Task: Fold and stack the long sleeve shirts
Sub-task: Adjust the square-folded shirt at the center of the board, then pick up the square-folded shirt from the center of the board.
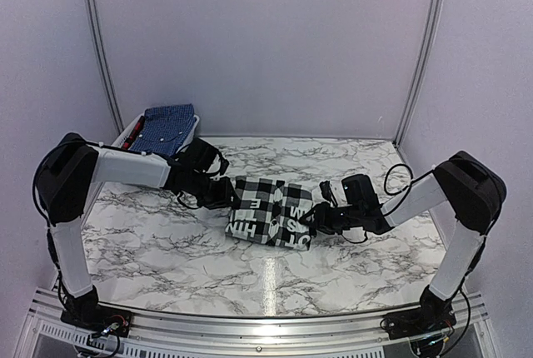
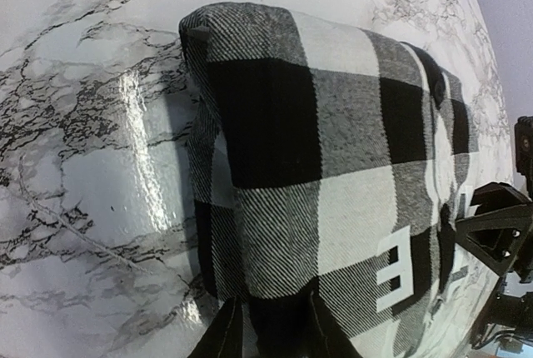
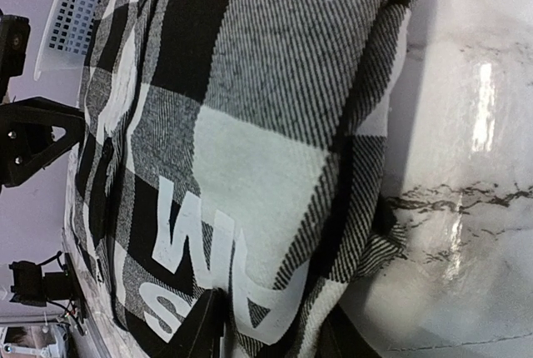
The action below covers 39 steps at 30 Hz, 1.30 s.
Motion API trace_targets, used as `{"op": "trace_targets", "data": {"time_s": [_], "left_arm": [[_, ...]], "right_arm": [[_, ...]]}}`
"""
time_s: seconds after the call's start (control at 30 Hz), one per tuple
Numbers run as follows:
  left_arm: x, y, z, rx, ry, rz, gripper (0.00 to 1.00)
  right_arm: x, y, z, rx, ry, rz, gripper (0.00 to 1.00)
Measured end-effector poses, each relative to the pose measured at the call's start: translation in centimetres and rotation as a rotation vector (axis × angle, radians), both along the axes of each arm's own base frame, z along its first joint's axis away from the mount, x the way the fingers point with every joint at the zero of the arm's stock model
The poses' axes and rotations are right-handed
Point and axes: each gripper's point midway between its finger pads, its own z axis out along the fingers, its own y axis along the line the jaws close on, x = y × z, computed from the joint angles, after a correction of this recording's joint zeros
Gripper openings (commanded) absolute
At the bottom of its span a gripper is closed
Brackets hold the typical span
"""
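The black-and-white checked long sleeve shirt (image 1: 271,212) lies folded into a compact bundle in the middle of the marble table, white letters showing on its right part. My left gripper (image 1: 226,196) is at the bundle's left end; in the left wrist view its dark fingers (image 2: 223,329) are still part open at the fabric (image 2: 316,150). My right gripper (image 1: 316,221) is at the right end, its fingers (image 3: 204,325) closed on the lettered edge of the shirt (image 3: 250,100). A blue, finely printed shirt (image 1: 169,127) lies folded on the white basket at the back left.
The white slotted basket (image 1: 132,134) stands at the table's back left corner, close behind my left arm. Marble tabletop (image 1: 166,250) surrounds the bundle. Booth walls close in the back and sides. The metal rail with the arm bases (image 1: 266,325) runs along the near edge.
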Motion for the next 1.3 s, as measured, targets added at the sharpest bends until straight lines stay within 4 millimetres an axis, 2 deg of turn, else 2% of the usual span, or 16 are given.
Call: {"op": "trace_targets", "data": {"time_s": [0.17,0.23,0.37,0.5,0.63,0.87,1.17,1.3], "left_arm": [[0.1,0.3,-2.6,0.051,0.027,0.01,0.22],[0.2,0.5,-3.2,0.068,0.029,0.017,0.27],[0.5,0.9,-3.1,0.083,0.019,0.038,0.34],[1.2,2.3,-2.9,0.073,0.03,0.064,0.5],[1.2,2.7,-2.7,0.029,0.069,0.045,0.51],[-0.1,0.7,-3.2,-0.052,0.139,-0.035,0.53],[0.1,-0.4,-3.8,-0.097,0.178,-0.032,0.3],[0.2,-1.0,-4.1,-0.103,0.18,-0.025,0.11]], "right_arm": [[-0.1,0.0,-0.1,0.0,0.01,-0.003,0.32],[-0.1,0.0,-0.1,0.0,0.011,-0.003,0.32],[-0.1,-0.1,-0.1,-0.001,0.012,-0.003,0.33],[-0.1,0.0,-0.1,-0.001,0.012,-0.002,0.33],[-0.1,-0.1,-0.2,-0.003,0.011,0.0,0.33],[-0.2,-0.1,-0.1,-0.011,0.006,0.006,0.33],[-0.2,-0.1,-0.2,-0.015,0.008,0.009,0.34],[-0.2,-0.1,-0.2,-0.019,0.007,0.012,0.35]]}}
